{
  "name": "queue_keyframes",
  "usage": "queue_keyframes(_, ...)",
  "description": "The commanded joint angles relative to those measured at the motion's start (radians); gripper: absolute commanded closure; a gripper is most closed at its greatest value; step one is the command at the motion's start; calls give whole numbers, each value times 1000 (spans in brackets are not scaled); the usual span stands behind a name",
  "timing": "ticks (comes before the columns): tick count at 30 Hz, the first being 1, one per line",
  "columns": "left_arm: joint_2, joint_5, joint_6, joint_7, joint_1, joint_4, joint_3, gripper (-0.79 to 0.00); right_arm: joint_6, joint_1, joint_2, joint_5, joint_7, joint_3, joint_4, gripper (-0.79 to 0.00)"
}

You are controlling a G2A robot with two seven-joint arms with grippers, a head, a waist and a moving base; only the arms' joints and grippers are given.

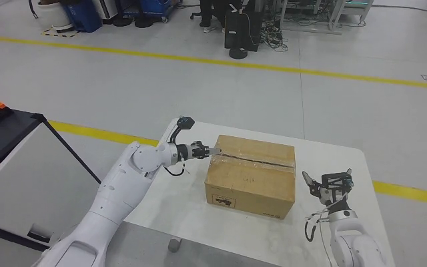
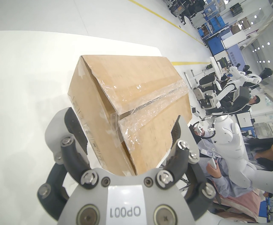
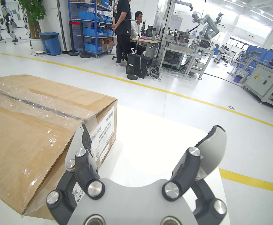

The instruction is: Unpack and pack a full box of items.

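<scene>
**Cardboard box** (image 1: 250, 175): plain tan-brown kraft, with black printed marks low on one long side.
**Tape** (image 2: 149, 102), on the box's top seam: clear and glossy, flecked with white glints.
**Label** (image 3: 104, 132), on one end face of the box: white, with black barcode stripes and lines of black print.
**Table** (image 1: 187, 207): plain white.
**Left gripper** (image 2: 123, 115): pale grey fingers (image 2: 53, 132) lined in black, with black links and silver screws. The grey base carries a white tag (image 2: 124, 212) with black characters.
**Right gripper** (image 3: 149, 127): pale grey and black, with silver pins.
**Floor** (image 1: 133, 87): light grey, crossed by yellow lines (image 1: 220, 62).
**Waste bin** (image 3: 50, 43): blue.
**Crates** (image 3: 89, 15): blue, on a blue rack.
</scene>
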Motion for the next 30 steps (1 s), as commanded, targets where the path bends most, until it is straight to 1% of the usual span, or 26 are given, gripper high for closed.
queue_keyframes(1,0,3,-4,-7,-1,3,2,-785,0,0,0,0,0,0,0,-785)
queue_keyframes(2,1,2,-6,-8,-1,4,1,-767,0,0,0,0,0,0,0,-785)
queue_keyframes(3,2,4,-7,-9,0,5,-1,-717,0,0,0,0,0,0,0,-785)
queue_keyframes(4,3,7,-5,-9,1,5,-3,-720,0,0,0,0,0,0,0,-785)
queue_keyframes(5,4,11,-6,-10,3,5,-4,-468,0,0,0,0,0,0,0,-785)
queue_keyframes(6,6,11,-7,-13,6,3,-7,-363,0,0,0,0,0,0,0,-785)
queue_keyframes(8,9,14,-7,-17,12,-5,-14,-354,0,0,0,0,0,0,0,-785)
queue_keyframes(10,13,16,-6,-20,20,-18,-22,-296,0,0,0,0,0,0,0,-785)
queue_keyframes(15,23,32,8,-23,43,-53,-42,-357,0,0,0,0,0,0,0,-785)
queue_keyframes(17,26,34,13,-26,51,-63,-46,-342,0,0,0,0,0,0,0,-785)
queue_keyframes(23,30,-12,-1,-58,64,-96,-55,-348,0,0,0,0,0,0,0,-785)
queue_keyframes(26,31,-14,-1,-66,64,-108,-52,-326,0,0,0,0,0,0,0,-785)
queue_keyframes(28,31,-12,2,-68,64,-110,-50,-296,0,0,0,0,0,0,0,-785)
queue_keyframes(30,32,-7,6,-71,62,-108,-47,-296,0,0,0,0,0,0,0,-785)
